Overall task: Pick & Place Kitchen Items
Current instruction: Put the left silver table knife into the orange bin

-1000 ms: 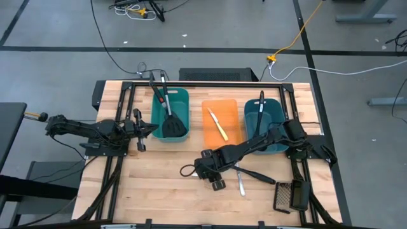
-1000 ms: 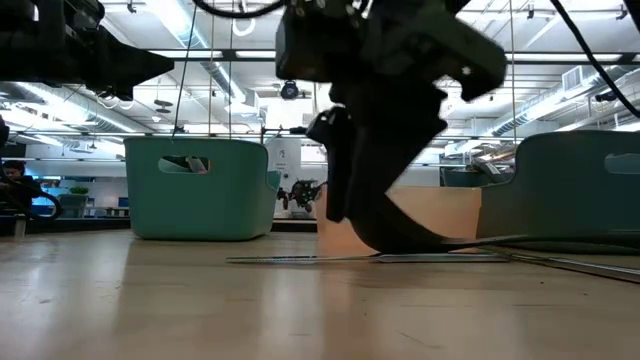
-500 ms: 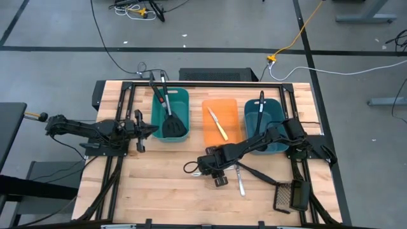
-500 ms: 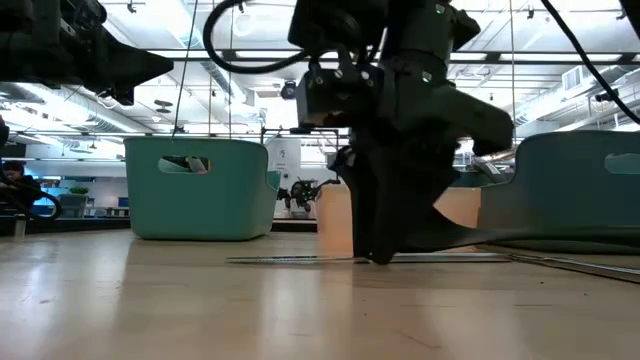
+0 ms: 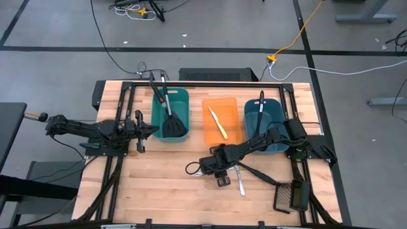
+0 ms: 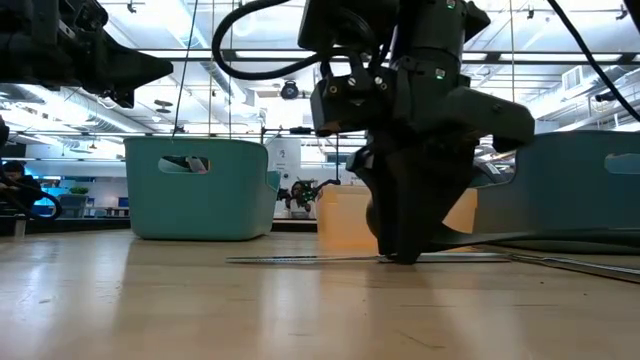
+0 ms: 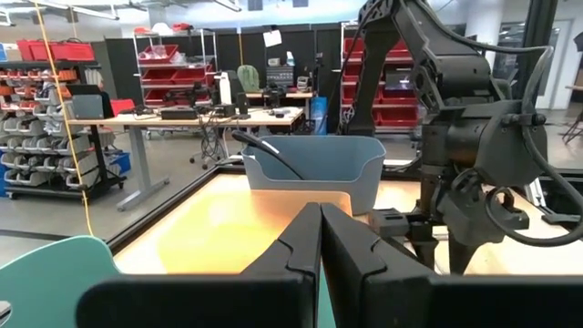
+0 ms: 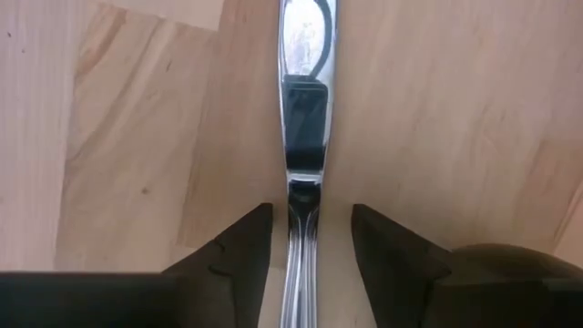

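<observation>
1. Right end effector (image 8: 307, 239) down at the bench (image 5: 159, 184), fingers (image 8: 232, 251) spread on either side of a silver knife (image 8: 305, 118), nothing pinched yet.
2. Knife flat on the wood near the middle of the bench, in front of the orange tray (image 5: 230, 137); handle between the fingers, blade running away from the wrist.
3. Step in hand, as judged: lining up for the pick of the knife. Next move calls for closing squarely on the thin handle, then a straight lift; a flat, slim piece of metal, so likely to slip or tip if caught off-centre.
4. Just beside the knife, a black utensil (image 5: 259, 175) also loose on the bench; a yellow knife (image 5: 218, 124) already on the tray; a spatula (image 5: 173, 125) in the left green tub (image 5: 185, 95); a dark handle in the right blue tub (image 5: 280, 108).
5. Left end effector (image 7: 319, 237) pressed together, empty, waiting beside the left tub.
6. Right wrist view alone shows the gap on each side of the knife; from above, the arm hides the fingers.
7. View from above alone gives the whole layout of tubs, tray and loose pieces.
8. Low view shows the fingertips right down at the wood, with the knife a thin line on the surface.
</observation>
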### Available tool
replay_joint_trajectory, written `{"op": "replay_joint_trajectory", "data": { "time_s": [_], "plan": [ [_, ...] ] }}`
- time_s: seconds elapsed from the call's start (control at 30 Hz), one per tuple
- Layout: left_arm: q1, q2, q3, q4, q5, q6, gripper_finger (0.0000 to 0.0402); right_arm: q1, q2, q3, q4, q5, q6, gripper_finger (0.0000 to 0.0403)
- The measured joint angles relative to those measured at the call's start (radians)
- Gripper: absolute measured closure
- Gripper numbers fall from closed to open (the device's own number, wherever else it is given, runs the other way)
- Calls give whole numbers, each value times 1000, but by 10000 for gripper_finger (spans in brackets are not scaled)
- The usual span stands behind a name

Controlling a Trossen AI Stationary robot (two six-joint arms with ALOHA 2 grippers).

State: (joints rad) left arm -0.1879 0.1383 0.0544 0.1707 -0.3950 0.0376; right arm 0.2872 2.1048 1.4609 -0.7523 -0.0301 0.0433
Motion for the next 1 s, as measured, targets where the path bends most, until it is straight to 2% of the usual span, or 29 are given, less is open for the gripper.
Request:
{"op": "replay_joint_trajectory", "data": {
  "time_s": [0.17, 0.5, 0.7, 1.0],
  "plan": [
    [0, 0, 0, 0, 0, 0, 386, 10, -1, -9, 35, 6, -6, 271],
    [0, 0, 0, 0, 0, -7, 386, 10, -4, -75, 130, -16, -10, 369],
    [0, 0, 0, 0, 3, -9, 386, 11, 0, -78, 214, -57, -5, 357],
    [-5, 17, 0, 11, 117, -94, 386, -3, 3, -79, 292, -90, 28, 357]
  ]
}}
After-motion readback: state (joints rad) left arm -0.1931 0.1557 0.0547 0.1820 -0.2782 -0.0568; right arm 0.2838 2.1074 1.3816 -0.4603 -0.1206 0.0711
